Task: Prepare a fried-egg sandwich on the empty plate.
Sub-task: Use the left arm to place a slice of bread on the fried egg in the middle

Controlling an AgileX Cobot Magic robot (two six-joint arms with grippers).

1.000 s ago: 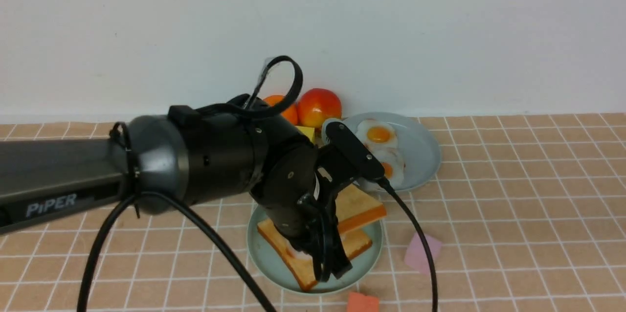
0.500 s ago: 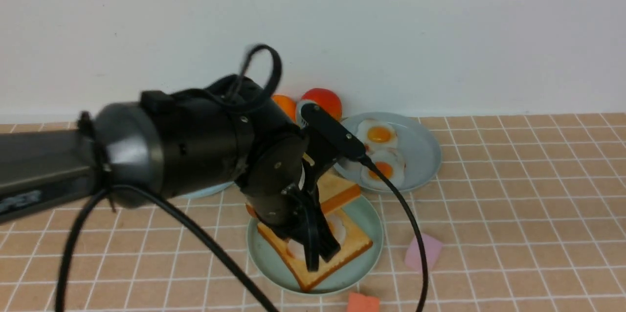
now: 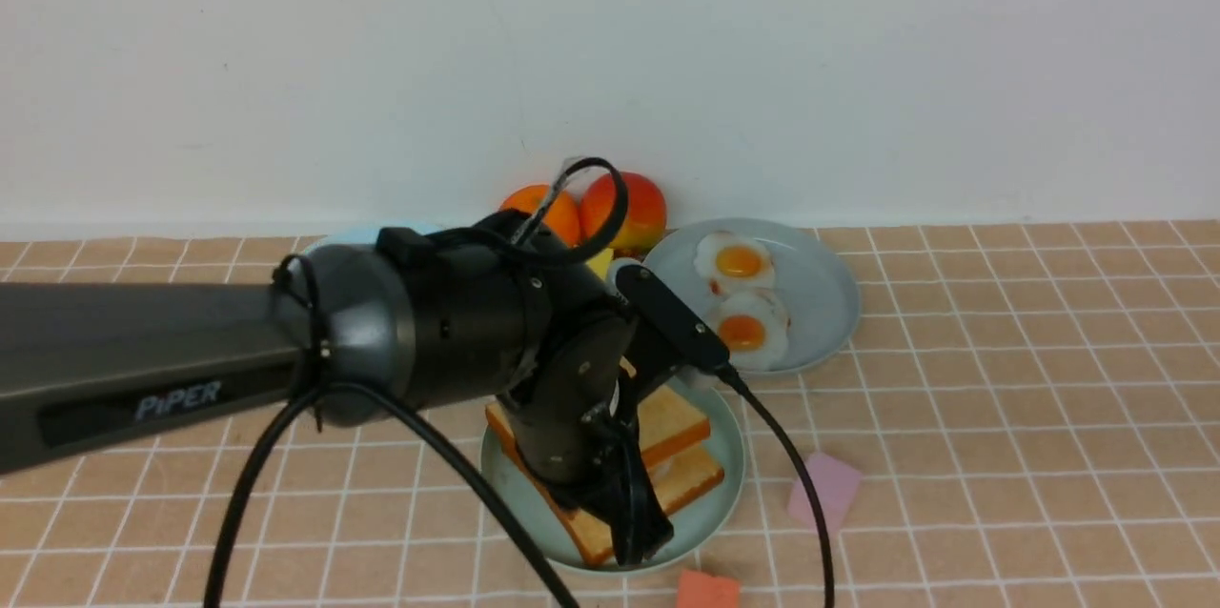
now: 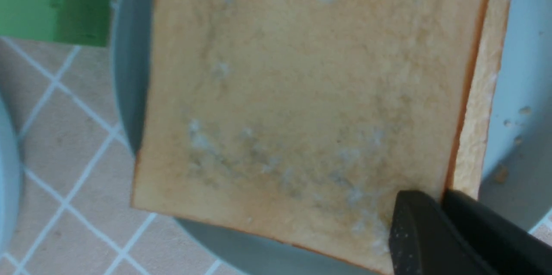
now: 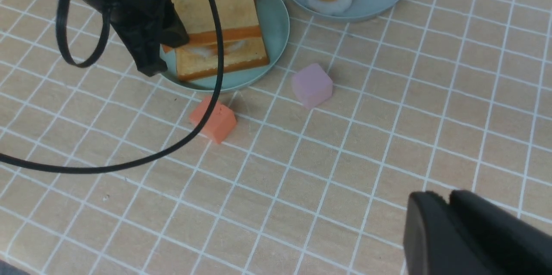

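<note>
On the mint-green plate (image 3: 721, 441) lies a toast slice (image 3: 691, 486), and a strip of white fried egg (image 5: 215, 49) shows on top of it. A second toast slice (image 3: 675, 417) rests over them, nearly flat and shifted toward the wall. My left gripper (image 3: 637, 541) points down at the plate's near-left side. In the left wrist view its fingertips (image 4: 414, 206) are shut on that upper slice (image 4: 302, 94) at its crust corner. My right gripper (image 5: 444, 199) hovers over bare cloth to the right, shut and holding nothing.
A grey-blue plate (image 3: 824, 298) with two fried eggs sits behind the sandwich plate. A pink block (image 3: 824, 491) and an orange-red block (image 3: 707, 591) lie near the plate's right and front. Round fruits (image 3: 624, 208), a green block (image 4: 51, 3) and a light blue plate (image 3: 355, 236) sit behind the arm.
The left gripper carried the upper toast slice from a raised, tilted pose down onto the egg and lower slice. The right gripper's view gives no earlier frame.
</note>
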